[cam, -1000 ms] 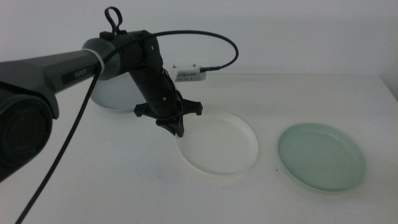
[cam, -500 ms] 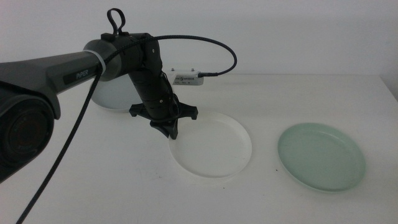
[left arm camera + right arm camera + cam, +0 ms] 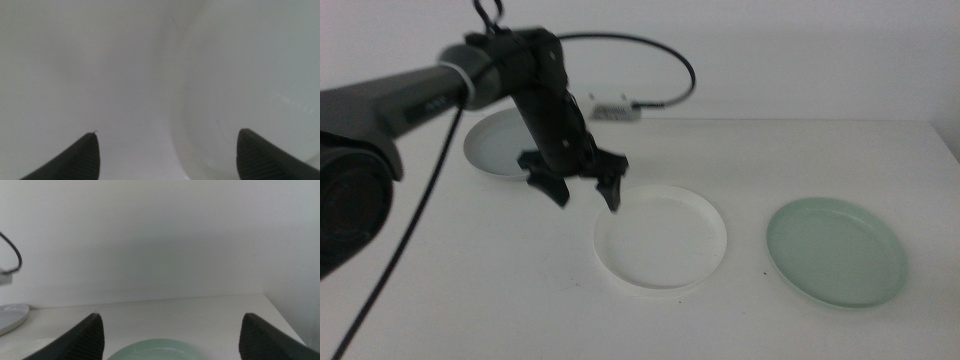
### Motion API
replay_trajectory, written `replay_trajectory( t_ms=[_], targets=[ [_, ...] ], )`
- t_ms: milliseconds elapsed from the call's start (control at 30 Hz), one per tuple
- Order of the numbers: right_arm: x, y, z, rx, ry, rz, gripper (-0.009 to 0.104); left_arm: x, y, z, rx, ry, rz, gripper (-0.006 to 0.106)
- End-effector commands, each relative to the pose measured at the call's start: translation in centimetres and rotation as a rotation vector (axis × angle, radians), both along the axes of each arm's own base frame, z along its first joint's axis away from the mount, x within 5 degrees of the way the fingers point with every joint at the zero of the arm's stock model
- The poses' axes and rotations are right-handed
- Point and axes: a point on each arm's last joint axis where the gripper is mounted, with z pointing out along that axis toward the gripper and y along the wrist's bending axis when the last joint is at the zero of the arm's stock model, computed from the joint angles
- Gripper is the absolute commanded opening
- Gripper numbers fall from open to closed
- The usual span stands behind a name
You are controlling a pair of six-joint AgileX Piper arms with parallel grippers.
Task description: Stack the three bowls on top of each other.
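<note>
The white bowl [image 3: 660, 238] lies flat at the table's middle. My left gripper [image 3: 584, 193] hangs open just above its left rim, one jaw over the table and one over the bowl, holding nothing. In the left wrist view the open left gripper [image 3: 167, 155] straddles the white bowl's rim [image 3: 240, 75]. The grey bowl [image 3: 500, 142] sits at the back left, partly behind the arm. The mint green bowl [image 3: 835, 250] sits at the right. My right gripper [image 3: 172, 330] is open and empty, out of the middle view, above the near side of the green bowl [image 3: 155, 350]; the grey bowl [image 3: 10, 316] shows far off.
The small white box [image 3: 613, 110] with a black cable [image 3: 660, 50] is the camera on my left arm. The table's right edge [image 3: 945, 150] is close beyond the green bowl.
My left gripper dragged the white bowl a little to the left by its rim, then opened, let go and rose slightly. The grey and green bowls have not moved.
</note>
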Motion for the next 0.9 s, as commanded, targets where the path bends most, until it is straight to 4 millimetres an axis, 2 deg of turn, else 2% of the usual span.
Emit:
replay_trajectory(
  t_ms=[0,200,300,400,567,767,867],
  targets=[
    [0.0,0.0,0.0,-0.016,-0.013,0.001,0.093,0.6,1.3,3.5,-0.027,-0.083,0.023,0.094],
    [0.0,0.0,0.0,-0.016,-0.013,0.001,0.093,0.6,4.7,9.3,0.011,-0.252,0.068,0.094],
    [0.0,0.0,0.0,-0.016,-0.013,0.001,0.093,0.5,6.4,11.1,0.071,-0.314,0.084,0.094],
    [0.0,0.0,0.0,-0.016,-0.013,0.001,0.093,0.6,7.6,11.4,0.125,-0.335,0.093,0.094],
    [0.0,0.0,0.0,-0.016,-0.013,0.001,0.093,1.5,8.0,11.2,0.14,-0.402,0.108,0.094],
    [0.0,0.0,0.0,-0.016,-0.013,0.001,0.093,2.2,9.3,11.3,0.255,-0.467,0.228,0.094],
    [0.0,0.0,0.0,-0.016,-0.013,0.001,0.093,2.5,10.7,11.4,0.289,-0.487,0.306,0.094]
  ],
)
